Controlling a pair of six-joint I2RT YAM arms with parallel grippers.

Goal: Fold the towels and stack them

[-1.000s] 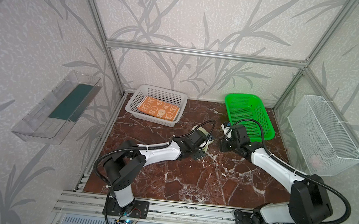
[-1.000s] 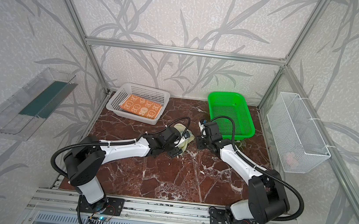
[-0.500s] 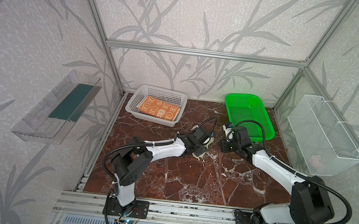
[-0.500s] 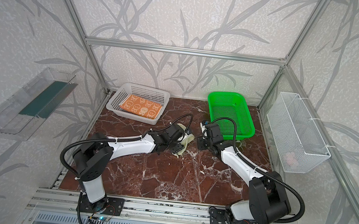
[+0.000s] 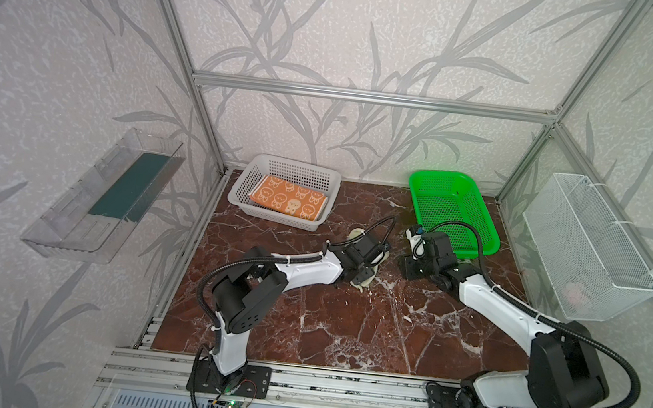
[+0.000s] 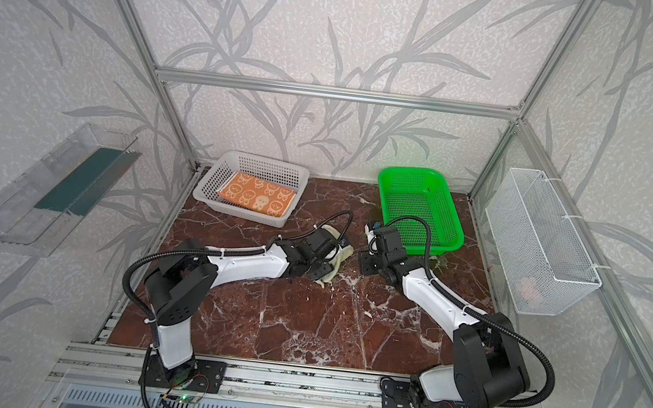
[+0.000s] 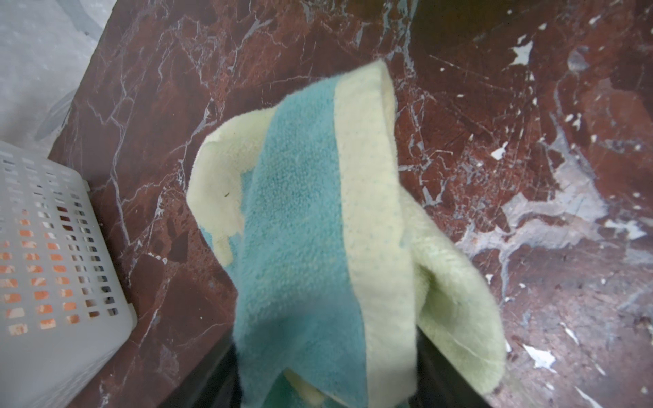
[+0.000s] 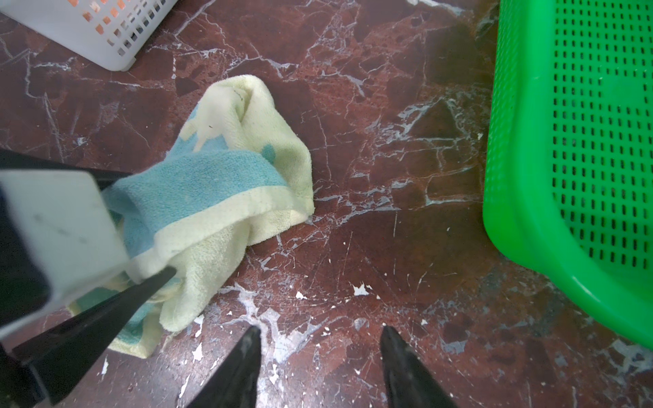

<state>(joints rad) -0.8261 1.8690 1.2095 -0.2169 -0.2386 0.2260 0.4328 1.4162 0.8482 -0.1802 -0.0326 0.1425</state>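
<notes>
Straddling yellow towel (image 8: 226,183), left gripper (image 5: 365,274), perhaps pinching, right gripper (image 8: 319,332) parted

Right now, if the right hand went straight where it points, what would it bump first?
Probably the marble table; the right hand aims between the yellow towel and the green basket, though depth is unclear.

A pale yellow towel (image 7: 374,212) with a wide light-blue band sits bunched between the dark fingers (image 7: 441,383) of the left gripper (image 7: 328,388), above a red-brown marble table (image 7: 530,141), near a white basket (image 7: 53,353) showing orange through its holes.
</notes>
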